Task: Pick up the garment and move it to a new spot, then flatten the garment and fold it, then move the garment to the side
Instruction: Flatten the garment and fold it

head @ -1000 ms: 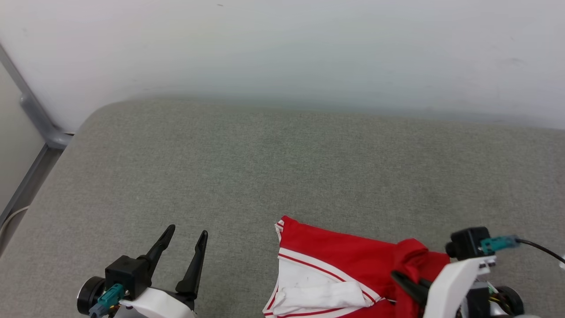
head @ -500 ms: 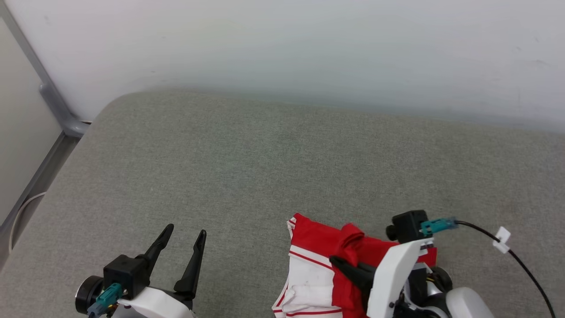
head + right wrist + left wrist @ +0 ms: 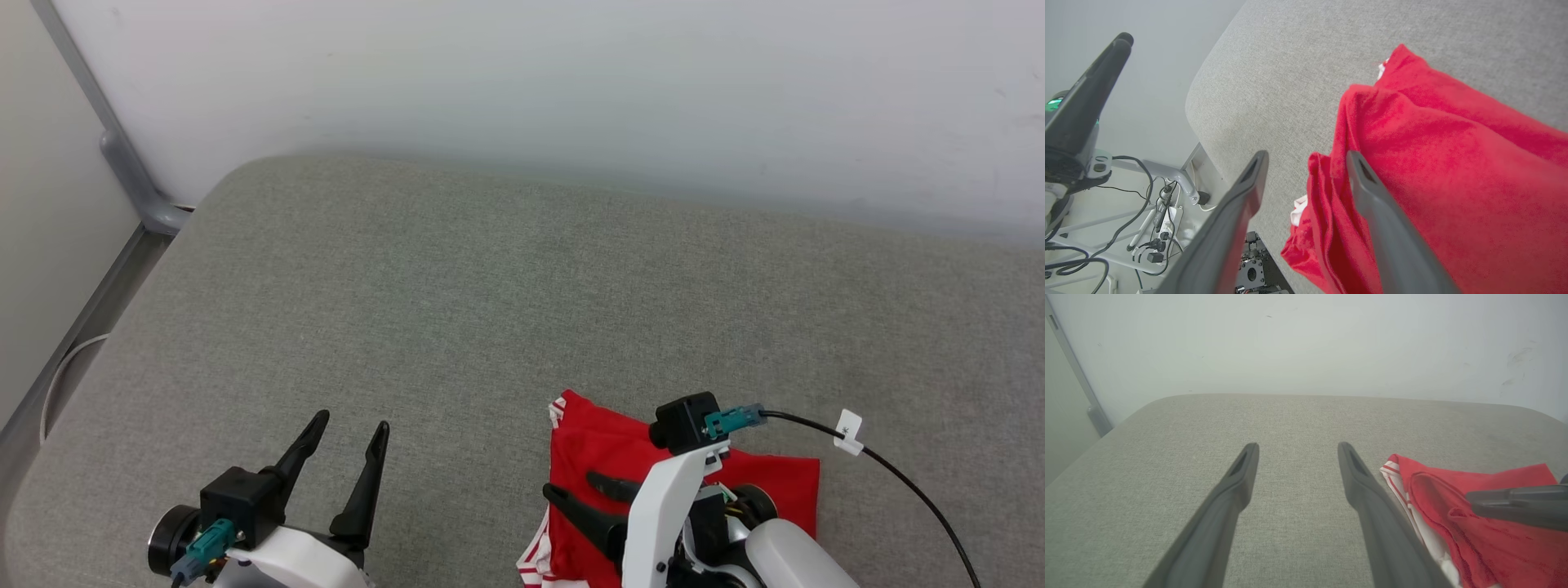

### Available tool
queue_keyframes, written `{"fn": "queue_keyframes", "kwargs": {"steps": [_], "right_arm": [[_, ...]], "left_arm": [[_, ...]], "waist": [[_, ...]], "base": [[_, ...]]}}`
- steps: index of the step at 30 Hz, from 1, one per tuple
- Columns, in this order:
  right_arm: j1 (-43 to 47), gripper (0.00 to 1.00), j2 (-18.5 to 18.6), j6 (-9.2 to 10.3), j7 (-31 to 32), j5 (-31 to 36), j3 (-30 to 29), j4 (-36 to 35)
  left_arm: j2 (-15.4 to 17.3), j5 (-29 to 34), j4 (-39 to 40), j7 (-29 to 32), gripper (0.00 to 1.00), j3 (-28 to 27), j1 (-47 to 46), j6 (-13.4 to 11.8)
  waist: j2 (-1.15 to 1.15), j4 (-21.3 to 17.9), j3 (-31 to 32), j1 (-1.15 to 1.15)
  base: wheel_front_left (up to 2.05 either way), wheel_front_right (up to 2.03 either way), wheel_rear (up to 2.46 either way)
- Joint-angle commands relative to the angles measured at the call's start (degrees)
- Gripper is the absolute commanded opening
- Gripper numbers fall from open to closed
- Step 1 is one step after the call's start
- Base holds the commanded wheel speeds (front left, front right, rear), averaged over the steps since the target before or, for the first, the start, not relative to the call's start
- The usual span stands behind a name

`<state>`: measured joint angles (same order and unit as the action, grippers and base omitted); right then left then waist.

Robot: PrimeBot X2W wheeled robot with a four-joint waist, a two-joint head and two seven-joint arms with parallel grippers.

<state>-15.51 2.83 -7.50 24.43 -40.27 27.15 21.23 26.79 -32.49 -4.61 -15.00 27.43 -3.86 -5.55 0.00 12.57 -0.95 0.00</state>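
garment (image 3: 604, 453): red shirt, bunched and folded over itself, lying on the grey padded surface (image 3: 457, 310) at its near edge, right of centre in head view; red layer on top, a bit of white with red stripe trim at its lower left edge
garment corner: far left corner shows striped trim, flat on the pad
right gripper (image 3: 569, 483): right above the garment, fingers pointing to the robot's left, jaws spread wide, nothing clamped; right wrist view (image 3: 1307, 155) has one finger over the red cloth, the other over bare grey pad, a red fold in the gap between them
left gripper (image 3: 351, 421): lower left in head view, above bare pad, well apart from the garment, jaws wide, empty; same in left wrist view (image 3: 1298, 446)
cable (image 3: 898, 482): black, with a white tag, runs off the right wrist camera across the pad
wall (image 3: 571, 73): pale, behind the pad
left side: grey metal bar (image 3: 122, 163) running down past the pad's corner
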Motion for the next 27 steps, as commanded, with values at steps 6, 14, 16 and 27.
{"fn": "queue_keyframes", "kwargs": {"steps": [6, 14, 16, 27], "right_arm": [[-3.27, 1.00, 0.05, 0.03, -2.76, 1.77, -0.75, 2.53], [-7.77, 1.00, 3.62, 0.04, -7.79, 16.79, -3.35, -0.84], [-8.26, 1.00, 5.87, 0.04, -9.90, 19.70, -3.95, -2.36], [-4.67, 1.00, 18.12, 0.05, -22.94, 32.77, -14.89, -8.80]], "left_arm": [[-0.11, 0.17, -0.11, -0.23, 1.00, -0.75, 0.13, -0.08], [-1.94, 0.73, 0.99, -0.19, 1.00, -2.47, 0.57, 0.56], [-2.63, 1.20, 1.45, -0.19, 1.00, -3.36, 0.73, 0.77], [-7.39, 8.10, 5.81, -0.19, 1.00, -10.98, 2.93, 2.73]], "waist": [[0.00, -0.49, 0.44, 0.00], [0.00, -2.30, 0.80, 0.00], [0.00, -2.73, 0.79, 0.00], [0.00, -5.05, 0.56, 0.00]], "base": [[0.00, 0.00, 0.00], [0.00, 0.00, 0.00], [0.00, 0.00, 0.00], [0.00, 0.00, 0.00]]}}
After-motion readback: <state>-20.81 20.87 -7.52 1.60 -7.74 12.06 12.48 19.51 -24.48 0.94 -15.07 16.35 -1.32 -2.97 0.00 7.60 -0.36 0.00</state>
